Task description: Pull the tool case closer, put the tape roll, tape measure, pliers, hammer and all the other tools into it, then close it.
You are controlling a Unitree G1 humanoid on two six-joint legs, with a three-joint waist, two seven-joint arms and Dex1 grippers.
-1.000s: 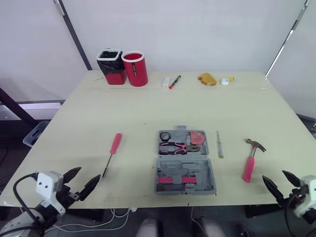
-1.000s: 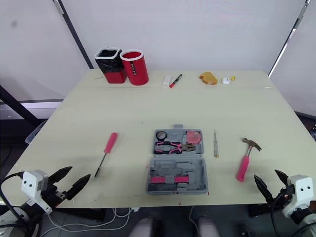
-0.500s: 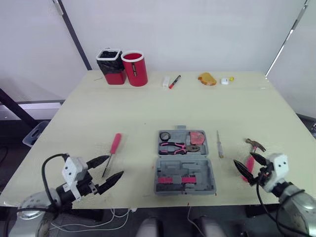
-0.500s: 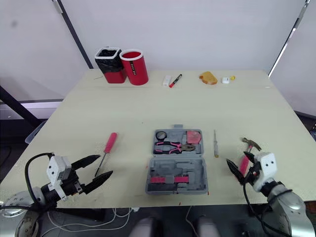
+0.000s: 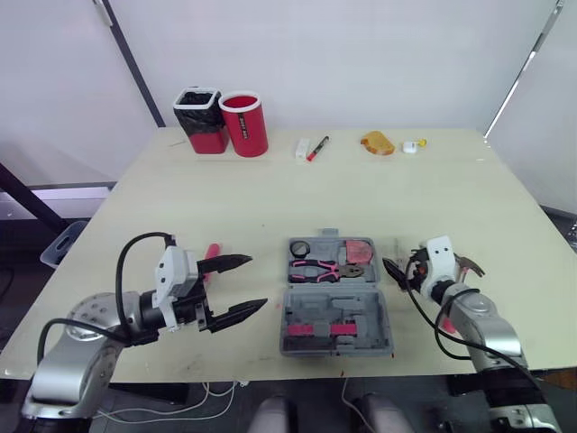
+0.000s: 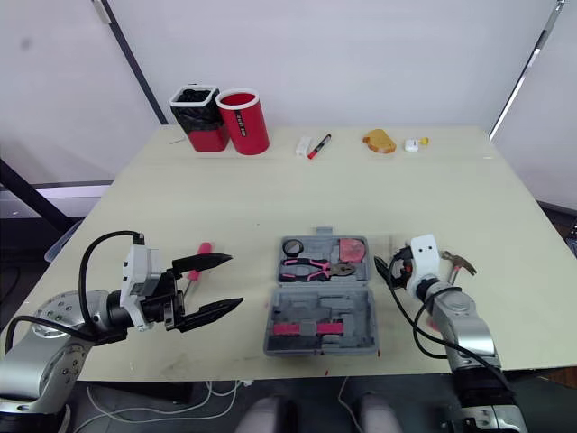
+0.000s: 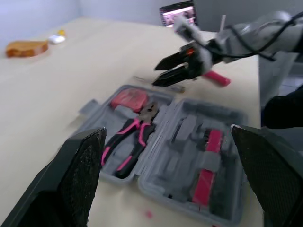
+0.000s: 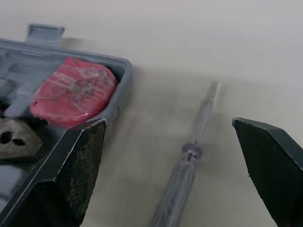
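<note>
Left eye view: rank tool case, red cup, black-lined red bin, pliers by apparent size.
1. tool case
2. red cup and black-lined red bin: about alike, both farther back
3. pliers

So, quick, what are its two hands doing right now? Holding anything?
Left gripper: open, empty, beside the tool case.
Right gripper: open, empty, at the thin screwdriver.

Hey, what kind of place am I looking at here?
Probably a robotics lab or test room: a plain table against blank white walls, with an open tool case laid out.
</note>
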